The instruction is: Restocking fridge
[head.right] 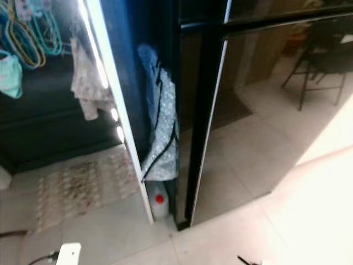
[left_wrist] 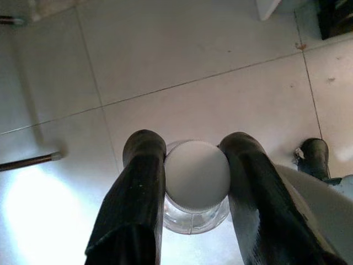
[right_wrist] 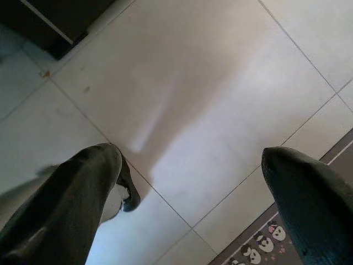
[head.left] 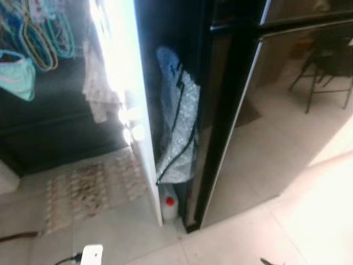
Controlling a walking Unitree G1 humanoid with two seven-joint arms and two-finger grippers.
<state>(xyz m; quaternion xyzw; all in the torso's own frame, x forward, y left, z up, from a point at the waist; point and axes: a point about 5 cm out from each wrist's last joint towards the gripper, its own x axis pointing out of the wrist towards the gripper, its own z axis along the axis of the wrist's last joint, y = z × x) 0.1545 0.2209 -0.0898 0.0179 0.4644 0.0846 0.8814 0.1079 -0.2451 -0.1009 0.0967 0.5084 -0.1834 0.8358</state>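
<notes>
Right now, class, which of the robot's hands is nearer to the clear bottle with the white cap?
Left. The left hand grips the bottle at its cap, fingers on either side. The right hand hangs open over bare floor tiles, holding nothing.

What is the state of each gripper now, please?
Left gripper: closed on a clear bottle with a white cap.
Right gripper: open, holding nothing, above the tiled floor.

the tall black fridge door [head.right: 242, 110] is glossy enough to mirror the pale, smooth floor tiles [left_wrist: 182, 61], and a speckled grey cloth cover [head.left: 179, 132] hangs limp beside it. a clear, shiny plastic bottle [left_wrist: 196, 212] with a matt white ridged cap [left_wrist: 197, 174] sits between the matt, finely ribbed black fingers [left_wrist: 138, 199] of the left gripper [left_wrist: 197, 160]. a flat woven patterned mat [head.left: 88, 187] looks rough against the tiles.
</notes>
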